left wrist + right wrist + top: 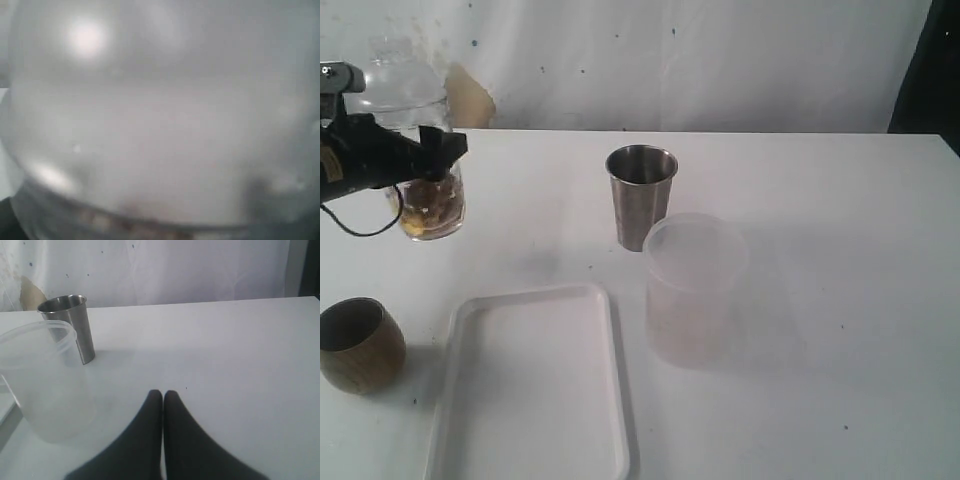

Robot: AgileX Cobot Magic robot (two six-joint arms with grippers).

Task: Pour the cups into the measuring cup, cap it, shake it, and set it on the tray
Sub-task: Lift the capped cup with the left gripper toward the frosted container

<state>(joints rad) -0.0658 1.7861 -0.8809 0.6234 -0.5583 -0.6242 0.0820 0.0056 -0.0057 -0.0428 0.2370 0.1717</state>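
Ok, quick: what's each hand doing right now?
Left hand: gripping the measuring cup.
Right hand: closed, holding nothing.

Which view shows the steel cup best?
The exterior view: the steel cup stands upright, nearly whole, its open mouth visible. The right wrist view shows it partly behind the frosted container. The left wrist view is a close blur without it.

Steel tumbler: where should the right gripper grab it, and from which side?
Probably the upper wall, side-on from the exterior view's right. The steel tumbler stands upright and widens toward its rim, so it wedges rather than slips; the frosted container crowds its near side.
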